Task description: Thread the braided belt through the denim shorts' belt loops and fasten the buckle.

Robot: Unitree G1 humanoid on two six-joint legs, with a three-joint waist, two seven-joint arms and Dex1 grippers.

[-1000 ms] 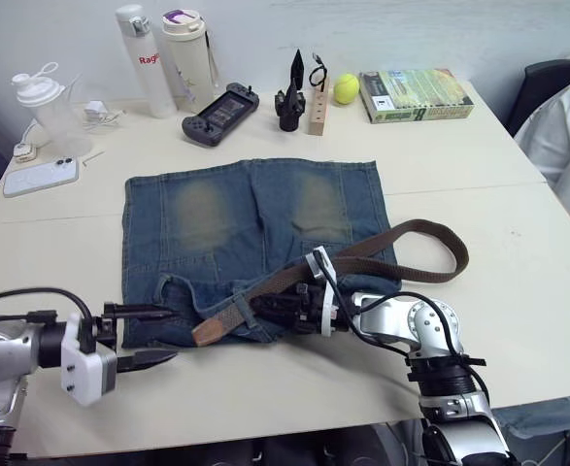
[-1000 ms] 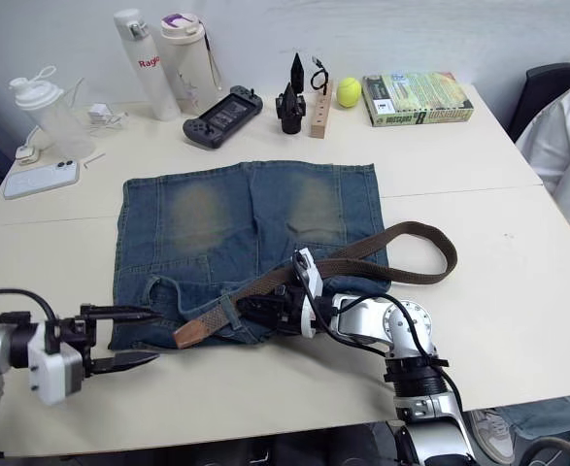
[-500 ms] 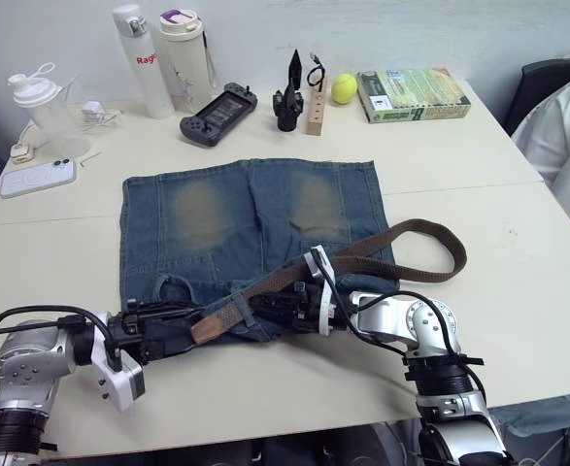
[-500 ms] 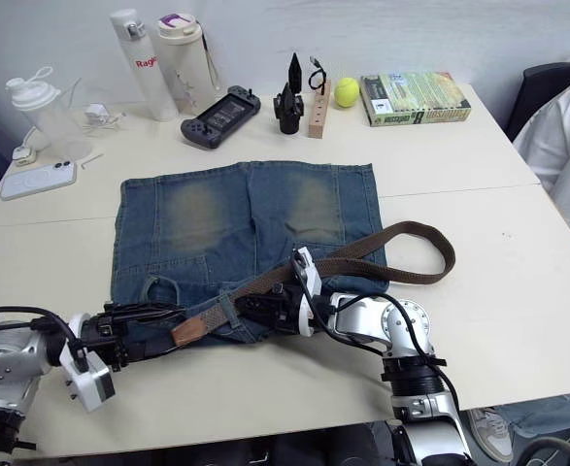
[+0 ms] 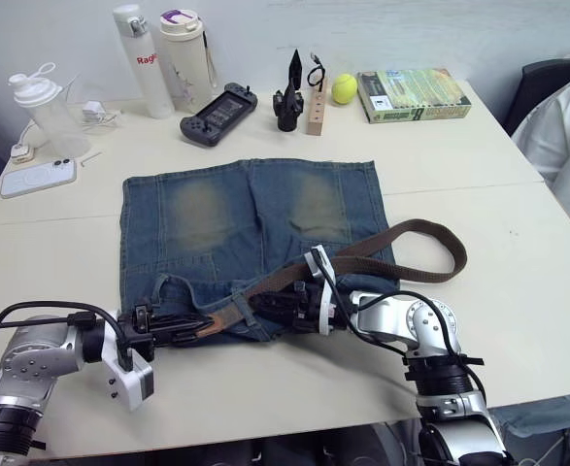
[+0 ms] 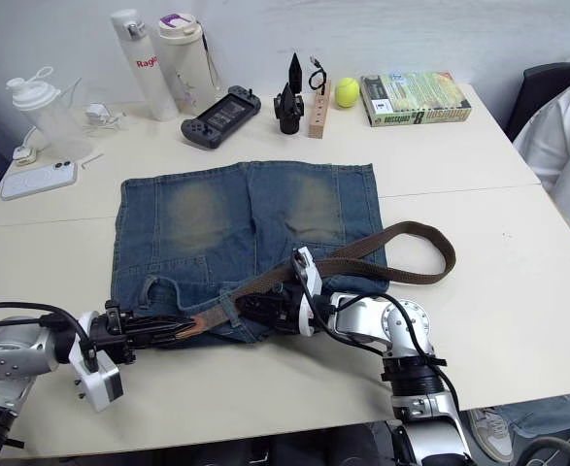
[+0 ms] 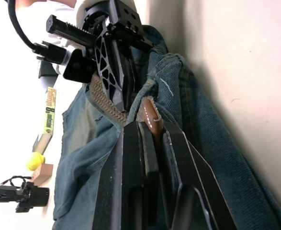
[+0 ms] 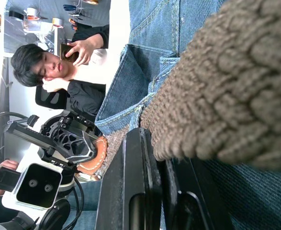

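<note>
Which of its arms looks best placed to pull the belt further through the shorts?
Probably the left gripper: it pinches the braided belt's tip at the waistband, while the right gripper grips mid-strap.

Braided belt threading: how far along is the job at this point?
Early stage. The braided belt has its tip passed under one belt loop on the denim shorts. In hand: the left gripper is shut on the belt tip, and the right gripper pinches the strap behind that loop. Left: the other loops and fastening.
</note>
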